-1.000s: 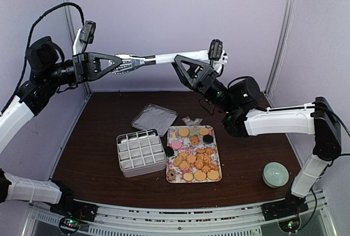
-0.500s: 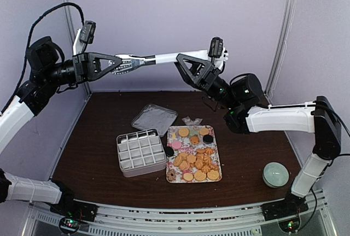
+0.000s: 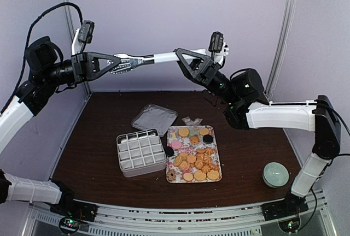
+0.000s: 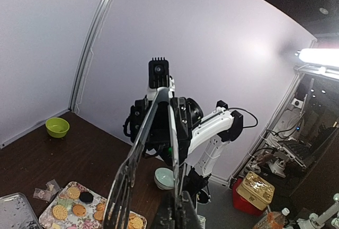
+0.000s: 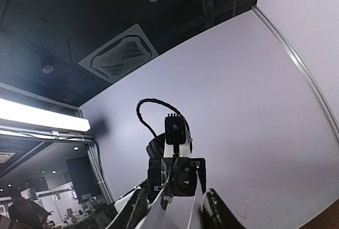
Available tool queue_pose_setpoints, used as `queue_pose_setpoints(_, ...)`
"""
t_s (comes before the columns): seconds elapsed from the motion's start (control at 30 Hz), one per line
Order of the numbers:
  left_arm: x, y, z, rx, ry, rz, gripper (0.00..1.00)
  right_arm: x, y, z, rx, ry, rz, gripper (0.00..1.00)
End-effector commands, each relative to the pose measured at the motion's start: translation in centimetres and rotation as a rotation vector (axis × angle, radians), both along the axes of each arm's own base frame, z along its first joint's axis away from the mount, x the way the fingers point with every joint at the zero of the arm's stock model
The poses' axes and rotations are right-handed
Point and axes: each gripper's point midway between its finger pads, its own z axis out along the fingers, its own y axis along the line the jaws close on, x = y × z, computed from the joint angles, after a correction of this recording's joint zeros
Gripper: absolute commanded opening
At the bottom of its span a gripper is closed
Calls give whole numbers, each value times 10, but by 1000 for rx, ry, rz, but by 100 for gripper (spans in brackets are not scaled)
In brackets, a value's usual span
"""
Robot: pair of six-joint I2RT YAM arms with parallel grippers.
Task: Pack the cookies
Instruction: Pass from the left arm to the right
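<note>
The cookies (image 3: 194,157) lie on a floral tray (image 3: 213,129) at the middle of the table, mostly golden, a few pink and dark; they also show in the left wrist view (image 4: 79,208). Both arms are raised high above the table. My left gripper (image 3: 119,63) is shut on one blade of the metal tongs (image 3: 147,59) near their slotted head (image 4: 122,186). My right gripper (image 3: 178,55) is open, its fingers (image 5: 135,208) on either side of the tongs' handle end (image 5: 177,216). Whether they touch it is unclear.
A white divided box (image 3: 141,151) stands left of the tray, a clear plastic lid (image 3: 155,118) behind it. A small wrapper (image 3: 191,121) lies at the tray's far edge. A mint bowl (image 3: 275,174) sits front right. A green bowl (image 4: 57,127) shows in the left wrist view.
My right gripper has barely moved at the tongs' handle end. The left arm and the tongs have barely moved.
</note>
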Motion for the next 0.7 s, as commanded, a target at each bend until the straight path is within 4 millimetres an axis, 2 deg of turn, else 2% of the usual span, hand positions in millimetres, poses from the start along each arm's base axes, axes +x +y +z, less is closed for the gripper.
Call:
queue_pose_setpoints(0.0, -1, 3, 4, 0, -72, 22, 0, -9, 4, 0, -20, -24, 11, 31)
queue_pose_setpoints(0.07, 6, 5, -3, 28, -64, 61, 0, -8, -1, -1, -20, -22, -7, 28)
queue_pose_setpoints(0.13, 17, 9, -15, 77, -66, 115, 15, -3, -7, -3, -28, -9, -29, 24)
queue_pose_setpoints(0.2, 30, 13, -31, 151, -67, 175, 24, 4, -11, -10, -56, 13, -59, 21)
queue_pose_setpoints(0.27, 42, 21, -47, 220, -63, 226, 47, 10, -16, -19, -97, 26, -93, 19)
queue_pose_setpoints(0.37, 52, 31, -69, 320, -60, 260, 68, 20, -22, -41, -204, 39, -161, 17)
queue_pose_setpoints(0.43, 57, 41, -84, 393, -45, 294, 82, 27, -28, -62, -308, 53, -217, 17)
queue_pose_setpoints(0.5, 63, 53, -96, 458, -51, 329, 89, 32, -36, -85, -433, 48, -295, 17)
queue_pose_setpoints(0.53, 67, 62, -104, 503, -52, 364, 91, 35, -41, -107, -541, 72, -334, 17)
queue_pose_setpoints(0.57, 71, 70, -113, 548, -53, 392, 92, 36, -49, -115, -614, 52, -395, 17)
queue_pose_setpoints(0.6, 75, 77, -121, 595, -60, 415, 93, 39, -54, -133, -712, 54, -438, 17)
queue_pose_setpoints(0.67, 81, 93, -140, 693, -68, 450, 95, 42, -71, -153, -849, 60, -521, 16)
